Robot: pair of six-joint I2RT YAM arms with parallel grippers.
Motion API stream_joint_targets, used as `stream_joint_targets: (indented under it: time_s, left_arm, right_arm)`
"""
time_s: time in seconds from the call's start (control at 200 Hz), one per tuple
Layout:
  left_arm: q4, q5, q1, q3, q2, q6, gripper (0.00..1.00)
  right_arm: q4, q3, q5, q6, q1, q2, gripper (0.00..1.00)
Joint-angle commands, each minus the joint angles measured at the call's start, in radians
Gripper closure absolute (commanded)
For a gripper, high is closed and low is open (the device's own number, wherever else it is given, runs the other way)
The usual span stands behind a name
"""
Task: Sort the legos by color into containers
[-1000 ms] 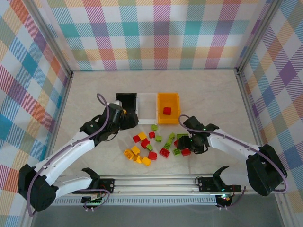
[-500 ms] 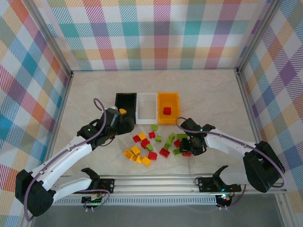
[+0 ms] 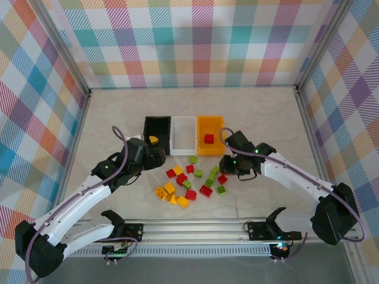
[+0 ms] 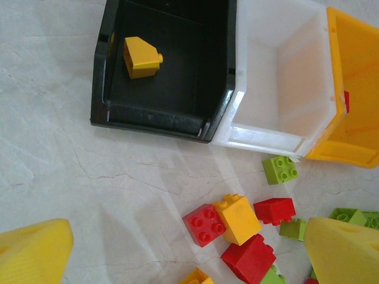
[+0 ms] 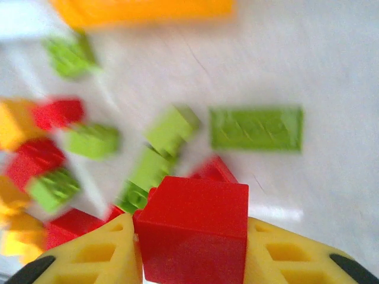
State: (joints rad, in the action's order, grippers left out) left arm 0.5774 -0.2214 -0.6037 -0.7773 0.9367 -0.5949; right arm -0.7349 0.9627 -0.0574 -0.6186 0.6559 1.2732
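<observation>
now r. end effector (image 5: 193,251) grips red lego (image 5: 192,222); l. end effector (image 4: 188,251) — spread

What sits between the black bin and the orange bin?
The white bin, empty, touching the black bin and the orange bin; clear in top and left wrist views.

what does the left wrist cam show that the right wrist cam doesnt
Left wrist: the black bin holding one yellow brick, the white bin beside it with no brick visible inside, and the left gripper open above the table.
Right wrist: the right gripper shut on a red brick, and a flat green plate lying a little apart from the pile, the table behind blurred.
Both: the orange bin and the loose legos in red, yellow and green.
</observation>
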Motion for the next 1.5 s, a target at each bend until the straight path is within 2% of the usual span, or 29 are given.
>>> stream_joint_targets:
  time_s: [0.0, 0.13, 0.25, 0.385, 0.44, 0.49, 0.545, 0.615, 0.74, 0.935, 0.995, 1.315, 1.495]
  left_arm:
    - [0.026, -0.004, 0.002, 0.042, -0.026, -0.017, 0.0]
    - [0.035, 0.016, 0.002, 0.069, -0.058, -0.024, 0.0]
    - [0.083, 0.012, 0.002, 0.068, -0.083, -0.021, 0.0]
    - [0.133, 0.01, 0.002, 0.076, -0.127, -0.018, 0.0]
    - [0.144, 0.014, 0.002, 0.086, -0.144, -0.02, 0.0]
    - [0.148, 0.027, 0.003, 0.091, -0.154, -0.022, 0.0]
    - [0.145, 0.048, 0.003, 0.099, -0.156, -0.023, 0.0]
    - [0.141, 0.074, 0.001, 0.103, -0.147, -0.025, 0.0]
    - [0.096, 0.172, -0.015, 0.129, -0.111, -0.034, 0.04]
    - [0.007, 0.243, -0.127, 0.209, 0.021, -0.089, 0.06]
    - [-0.024, 0.265, -0.154, 0.226, 0.058, -0.101, 0.09]
    - [0.048, 0.23, -0.183, 0.279, 0.13, -0.115, 0.25]
    - [0.071, 0.176, -0.161, 0.297, 0.164, -0.124, 0.28]
  right_arm:
    - [0.068, 0.136, -0.056, 0.07, -0.011, 0.122, 0.67]
    - [0.151, 0.306, -0.077, 0.076, -0.055, 0.322, 0.66]
    - [0.137, 0.477, -0.135, 0.072, -0.077, 0.498, 0.65]
    - [0.13, 0.576, -0.16, 0.057, -0.097, 0.612, 0.63]
    - [0.114, 0.609, -0.159, 0.053, -0.102, 0.644, 0.58]
    - [0.111, 0.627, -0.149, 0.053, -0.105, 0.657, 0.47]
    - [0.116, 0.631, -0.136, 0.055, -0.105, 0.651, 0.36]
    - [0.133, 0.613, -0.114, 0.057, -0.105, 0.617, 0.31]
    - [0.166, 0.531, -0.077, 0.058, -0.102, 0.523, 0.3]
    - [0.216, 0.361, -0.035, 0.041, -0.095, 0.394, 0.3]
    - [0.226, 0.32, -0.035, 0.036, -0.095, 0.365, 0.3]
    - [0.251, 0.232, -0.044, 0.026, -0.095, 0.295, 0.3]
    - [0.254, 0.227, -0.051, 0.027, -0.096, 0.288, 0.29]
